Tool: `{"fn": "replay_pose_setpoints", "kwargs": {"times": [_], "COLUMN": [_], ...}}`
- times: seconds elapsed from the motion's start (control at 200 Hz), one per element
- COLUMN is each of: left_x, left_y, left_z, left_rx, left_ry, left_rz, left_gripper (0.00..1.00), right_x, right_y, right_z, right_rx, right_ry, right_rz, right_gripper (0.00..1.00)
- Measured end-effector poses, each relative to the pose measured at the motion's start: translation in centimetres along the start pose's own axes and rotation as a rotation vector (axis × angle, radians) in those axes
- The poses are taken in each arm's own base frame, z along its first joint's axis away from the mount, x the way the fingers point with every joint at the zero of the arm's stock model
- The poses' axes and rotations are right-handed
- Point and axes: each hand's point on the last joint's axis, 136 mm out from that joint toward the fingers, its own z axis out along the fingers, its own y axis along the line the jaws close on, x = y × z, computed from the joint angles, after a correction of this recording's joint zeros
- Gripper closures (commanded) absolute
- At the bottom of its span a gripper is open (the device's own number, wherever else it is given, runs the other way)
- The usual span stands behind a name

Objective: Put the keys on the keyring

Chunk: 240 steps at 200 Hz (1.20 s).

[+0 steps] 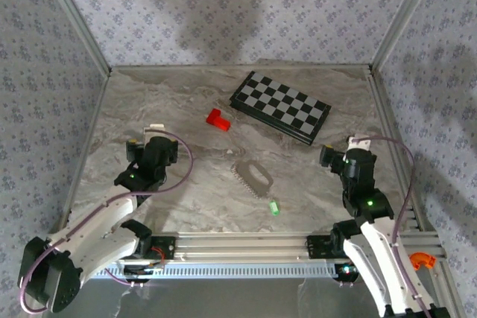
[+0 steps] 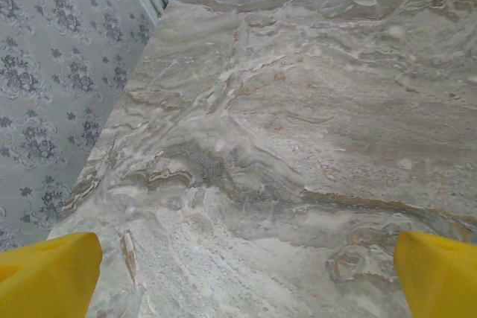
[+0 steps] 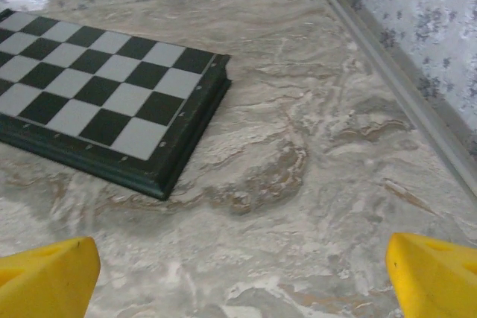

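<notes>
The keyring point(image 1: 253, 178), a thin silvery toothed loop, lies flat near the middle of the marble table. The keys, one tiny bright green piece point(image 1: 274, 206), rest just in front and to the right of it, apart from the loop. My left gripper point(image 1: 153, 133) hovers at the left side of the table, well left of the keyring; its yellow fingertips point(image 2: 48, 273) stand wide apart with bare marble between them. My right gripper point(image 1: 356, 142) is at the right side, open too, its yellow fingertips point(image 3: 436, 273) spread over bare table.
A black-and-grey chessboard point(image 1: 280, 106) lies at the back right; its corner point(image 3: 160, 176) is just ahead and left of my right gripper. A small red block point(image 1: 218, 119) sits left of the board. Patterned walls point(image 1: 45, 109) close in the table on three sides.
</notes>
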Motion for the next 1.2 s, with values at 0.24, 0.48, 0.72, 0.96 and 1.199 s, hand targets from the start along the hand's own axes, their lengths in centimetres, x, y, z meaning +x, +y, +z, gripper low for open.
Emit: {"fn": "replay_pose_setpoints", "kwargs": {"times": [0.24, 0.48, 0.72, 0.96, 1.199], "left_x": [1.7, 2.9, 5.5, 5.5, 3.2], "left_y": [1.4, 2.5, 1.9, 0.9, -0.4], "left_z": [1.8, 3.4, 6.0, 8.0, 9.7], "left_rx": [-0.072, -0.100, -0.100, -0.087, -0.061], "left_ry": [0.015, 0.013, 0.040, 0.021, -0.025], "left_rz": [-0.016, -0.040, -0.036, -0.038, -0.040], "left_gripper": [0.00, 0.00, 0.00, 0.00, 0.00], "right_x": [2.1, 3.4, 3.8, 5.3, 4.2], "right_y": [-2.4, -3.6, -3.6, -3.5, -3.4], "right_z": [2.3, 3.6, 4.7, 6.1, 7.3], "right_rx": [0.059, 0.089, 0.083, 0.078, 0.075], "right_ry": [0.027, 0.026, -0.006, 0.008, -0.036], "right_rz": [0.053, 0.079, 0.066, 0.038, 0.033], "right_gripper": [0.00, 0.00, 0.00, 0.00, 0.00]}}
